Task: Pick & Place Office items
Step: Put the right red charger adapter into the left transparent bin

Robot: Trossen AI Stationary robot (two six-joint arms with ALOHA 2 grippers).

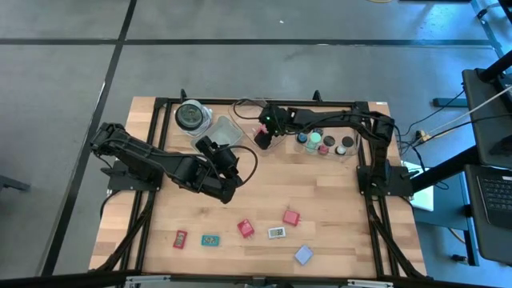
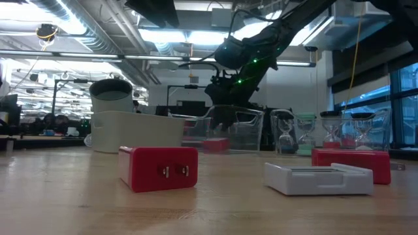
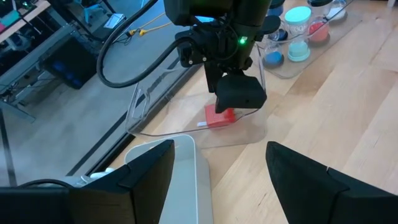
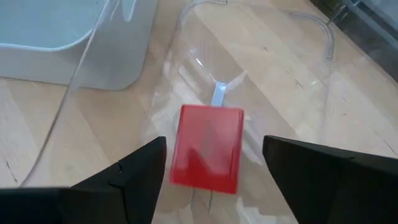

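Dark fingers of the right tool (image 4: 211, 165) are spread above a red block (image 4: 207, 148) lying inside a clear tray (image 3: 245, 127). Spread too is the left tool (image 3: 217, 168), held beside a white bin (image 3: 186, 180). Other flat pieces (image 1: 276, 233) are scattered along the wooden tabletop's (image 1: 320, 200) near side.

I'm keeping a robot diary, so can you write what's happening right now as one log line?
right claw: open, over red block lying in clear tray | left claw: open, waiting mid-table | six flat pieces left near front edge
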